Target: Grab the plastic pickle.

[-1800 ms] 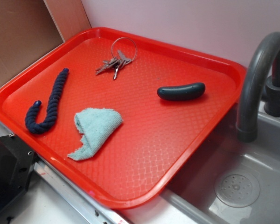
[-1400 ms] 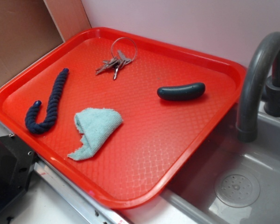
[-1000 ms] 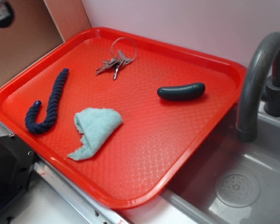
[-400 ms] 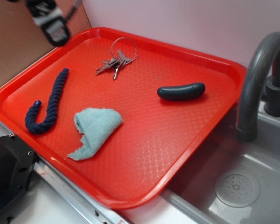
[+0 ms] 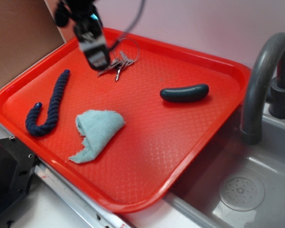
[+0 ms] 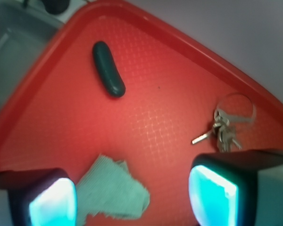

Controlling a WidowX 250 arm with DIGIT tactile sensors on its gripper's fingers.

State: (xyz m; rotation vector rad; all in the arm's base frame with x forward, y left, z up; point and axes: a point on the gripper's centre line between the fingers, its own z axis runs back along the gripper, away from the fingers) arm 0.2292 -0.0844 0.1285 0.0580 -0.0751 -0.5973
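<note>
The plastic pickle [image 5: 184,93] is dark teal-green, smooth and slightly curved. It lies on the right half of the red tray [image 5: 218,66], and shows near the top left in the wrist view [image 6: 108,68]. My gripper [image 5: 96,54] hangs blurred above the tray's far left part, over the keys and well left of the pickle. The wrist view shows the gripper [image 6: 132,200] open, its two cyan pads [image 6: 212,193] wide apart with nothing between them.
A navy braided rope [image 5: 48,105] lies at the tray's left. A light teal cloth [image 5: 96,133] sits in front, also seen in the wrist view [image 6: 111,190]. Keys on a ring [image 5: 121,59] lie at the back. A grey faucet [image 5: 261,80] and sink [image 5: 242,190] stand right.
The gripper came into view at the top left and has moved down and right, now hanging over the keys. The pickle, rope, cloth and keys have not moved.
</note>
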